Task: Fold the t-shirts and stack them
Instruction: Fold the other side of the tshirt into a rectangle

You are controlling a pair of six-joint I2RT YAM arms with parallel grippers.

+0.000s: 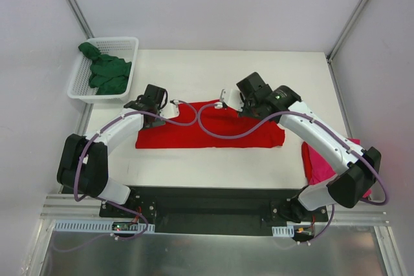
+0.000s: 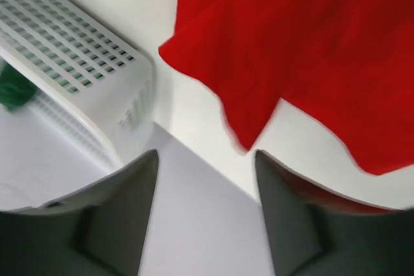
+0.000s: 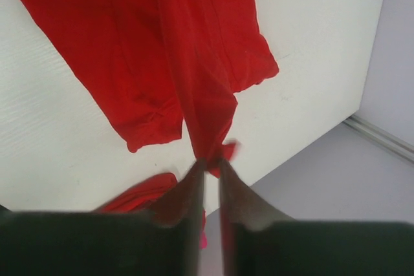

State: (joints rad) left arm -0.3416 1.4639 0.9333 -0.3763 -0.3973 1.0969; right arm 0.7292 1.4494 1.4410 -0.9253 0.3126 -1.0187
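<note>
Three tees present. At 10 o'clock, dark green tee (image 1: 107,74) bunched in white basket (image 1: 127,42). Red tee (image 1: 213,132) spread mid-counter (image 1: 194,166); left tool (image 2: 206,166) released at its 10 o'clock corner; right tool (image 3: 210,167) clenched on its cloth at 1 o'clock. Pink tee (image 1: 317,163) at 4 o'clock edge.

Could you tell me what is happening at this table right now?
The red t-shirt is being folded: it lies as a long band on the table. The right claw pinches its cloth; the left claw is open and empty near its left end. The green t-shirt sits crumpled in the white basket, and the pink t-shirt lies at the table's right edge.
</note>
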